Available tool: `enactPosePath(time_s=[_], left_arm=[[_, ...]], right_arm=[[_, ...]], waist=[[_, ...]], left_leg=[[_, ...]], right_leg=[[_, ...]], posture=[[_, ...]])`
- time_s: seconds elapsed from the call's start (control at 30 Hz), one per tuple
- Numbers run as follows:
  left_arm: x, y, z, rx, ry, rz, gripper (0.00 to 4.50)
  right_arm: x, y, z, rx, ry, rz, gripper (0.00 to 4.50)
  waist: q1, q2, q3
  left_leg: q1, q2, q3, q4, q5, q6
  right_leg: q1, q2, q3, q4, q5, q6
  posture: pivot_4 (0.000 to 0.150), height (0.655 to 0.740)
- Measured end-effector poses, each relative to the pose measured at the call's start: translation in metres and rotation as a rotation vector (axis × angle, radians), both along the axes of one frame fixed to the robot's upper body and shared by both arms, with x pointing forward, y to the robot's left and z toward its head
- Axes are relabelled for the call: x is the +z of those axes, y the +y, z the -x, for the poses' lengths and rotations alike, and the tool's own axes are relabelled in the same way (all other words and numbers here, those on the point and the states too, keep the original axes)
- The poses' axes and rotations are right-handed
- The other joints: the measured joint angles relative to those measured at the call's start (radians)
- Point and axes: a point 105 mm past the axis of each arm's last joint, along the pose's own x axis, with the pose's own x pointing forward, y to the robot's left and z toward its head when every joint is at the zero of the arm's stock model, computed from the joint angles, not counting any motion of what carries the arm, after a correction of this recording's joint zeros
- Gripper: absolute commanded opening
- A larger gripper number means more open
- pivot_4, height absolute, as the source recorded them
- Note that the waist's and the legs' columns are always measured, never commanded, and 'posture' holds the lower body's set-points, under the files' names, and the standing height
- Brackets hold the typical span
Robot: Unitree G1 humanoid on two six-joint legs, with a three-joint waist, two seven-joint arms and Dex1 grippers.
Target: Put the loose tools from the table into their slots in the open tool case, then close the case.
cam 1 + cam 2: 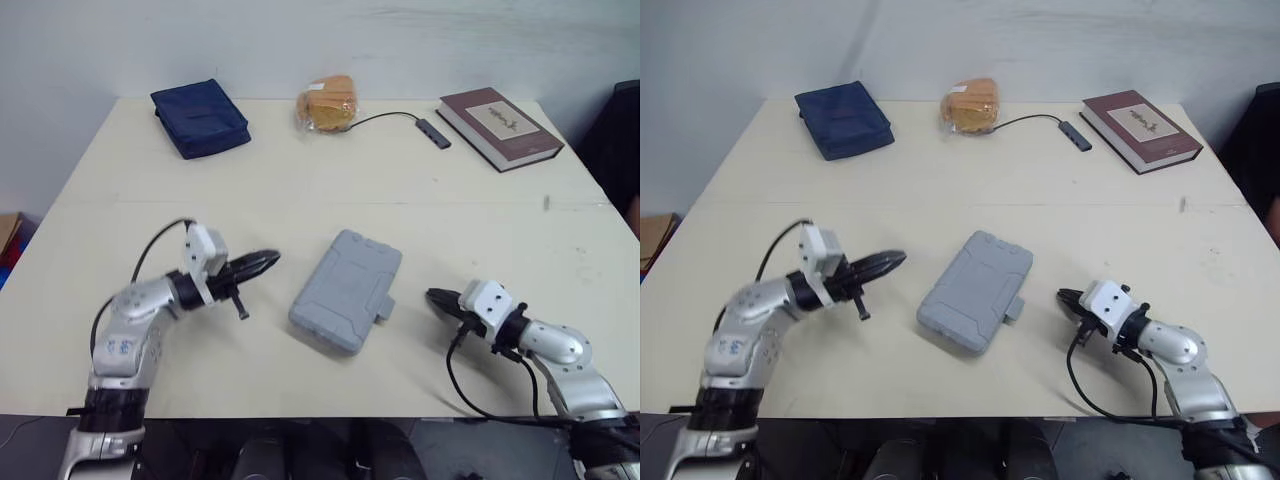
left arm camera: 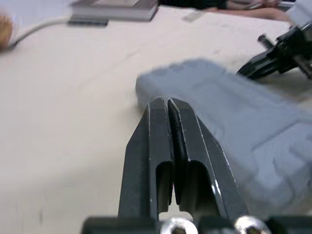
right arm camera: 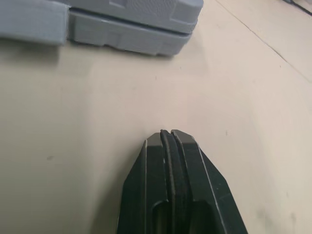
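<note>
Case (image 1: 346, 290) mid counter (image 1: 480, 220) looks shut, my left hand (image 1: 266, 260) and right hand (image 1: 434, 296) flank it, both pressed together and empty, so I'd press the lid evenly.

You've got soft, even light coming down from overhead, and the table (image 1: 300, 190) reads bright right across. Shadows are faint. A thin dark rim hugs the near edge of the tool case (image 1: 345, 291), and a pale smudge sits on the table under the left gripper (image 1: 268, 258). Thin highlights run down the edges of its fingers (image 2: 158, 146), and the far tabletop behind them blooms almost white. Over at the right gripper (image 1: 435, 296), the fingers (image 3: 151, 195) give only a dull sheen, with a soft band of shade under the case's side beyond them. The book (image 1: 500, 127) looks matte and dark.
</note>
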Motion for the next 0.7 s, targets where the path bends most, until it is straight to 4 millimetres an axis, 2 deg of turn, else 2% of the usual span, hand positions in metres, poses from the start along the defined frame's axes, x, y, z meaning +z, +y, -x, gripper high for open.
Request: enactPosePath(time_s=[0.13, 0.23, 0.33, 0.47, 0.6, 0.7], left_arm=[[-0.004, -0.047, 0.005, -0.169, 0.0, -0.066, 0.05], [-0.025, -0.072, -0.009, -0.187, -0.001, -0.236, 0.05], [-0.046, -0.084, -0.017, -0.183, 0.028, -0.321, 0.05], [-0.053, -0.105, -0.013, -0.232, -0.024, -0.384, 0.05], [-0.057, -0.107, -0.011, -0.235, -0.06, -0.409, 0.05], [-0.058, -0.108, -0.01, -0.222, -0.044, -0.397, 0.05]], right_arm=[[0.01, 0.017, 0.011, 0.057, -0.021, -0.045, 0.0], [0.017, 0.031, 0.014, 0.11, -0.037, -0.046, 0.0], [0.018, 0.043, 0.017, 0.155, -0.033, -0.049, 0.0], [0.022, 0.059, 0.012, 0.209, -0.037, -0.06, 0.0], [0.022, 0.074, 0.008, 0.251, -0.025, -0.073, 0.0], [0.012, 0.079, 0.006, 0.272, 0.028, -0.043, 0.0]], waist=[[-0.012, 0.001, 0.001], [-0.015, 0.001, 0.001], [-0.021, 0.002, 0.001], [-0.02, 0.002, 0.001], [-0.02, 0.003, 0.0], [-0.02, 0.003, 0.0]], left_leg=[[0.0, -0.001, 0.002, 0.0, 0.0, 0.001], [0.0, -0.002, 0.001, 0.0, 0.001, 0.0], [0.0, -0.001, 0.001, 0.0, 0.001, 0.0], [0.0, -0.001, 0.001, 0.0, 0.002, 0.002], [0.002, 0.0, 0.0, 0.0, 0.002, 0.002], [0.001, 0.0, 0.0, 0.0, 0.002, 0.002]], right_leg=[[0.0, 0.001, 0.002, 0.0, 0.0, 0.001], [0.0, 0.003, 0.001, -0.001, 0.0, 0.001], [-0.001, 0.004, 0.001, -0.001, 0.0, 0.0], [-0.001, 0.002, 0.001, -0.001, 0.0, 0.0], [0.001, 0.002, 0.001, -0.001, 0.0, 0.0], [0.001, 0.001, 0.001, -0.001, 0.0, 0.0]], posture=[[0.15, 0.74], [0.15, 0.74], [0.15, 0.74], [0.15, 0.74], [0.15, 0.74], [0.15, 0.74]])
